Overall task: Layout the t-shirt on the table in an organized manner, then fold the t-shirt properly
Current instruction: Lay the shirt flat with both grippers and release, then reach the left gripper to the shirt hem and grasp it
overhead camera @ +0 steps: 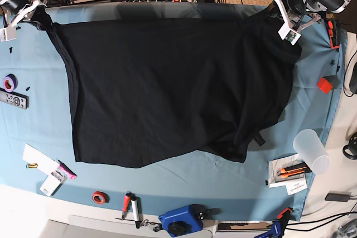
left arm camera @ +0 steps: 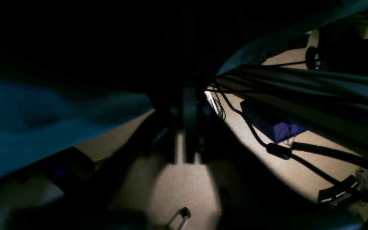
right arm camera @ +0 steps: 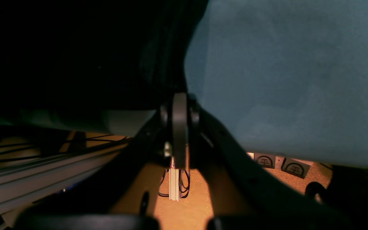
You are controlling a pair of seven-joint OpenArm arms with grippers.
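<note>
**Now: squaring the far edge before any fold**

Here the black t-shirt (overhead camera: pixel 167 87) is lying spread across the blue-covered surface (overhead camera: pixel 33 121), with both far corners being held at the far edge. The right hand (overhead camera: pixel 28 10) is sitting at the far corner on the base view's left, and the left hand (overhead camera: pixel 285 18) at the far corner on its right. In both wrist views the fingers are appearing pressed together with dark fabric right against them, so each hand is looking clamped on the t-shirt, though the dimness is leaving the pinch itself hard to confirm.

The garment is not lying square yet. The near hem is running fairly straight on the base view's left, while toward the right the cloth is bunching into a folded lump (overhead camera: pixel 245 137) near the plastic cup (overhead camera: pixel 311 149).

To do this laying-out step well, I judge that both hands should be pulling apart evenly and keeping the far edge taut and parallel to the surface's rim. The left arm's side is probably needing more tension, or a lift and re-lay, to draw that lump flat. Dragging too far is risking the cloth slipping off the far edge, where both wrist cameras are already looking down at the floor.
</note>
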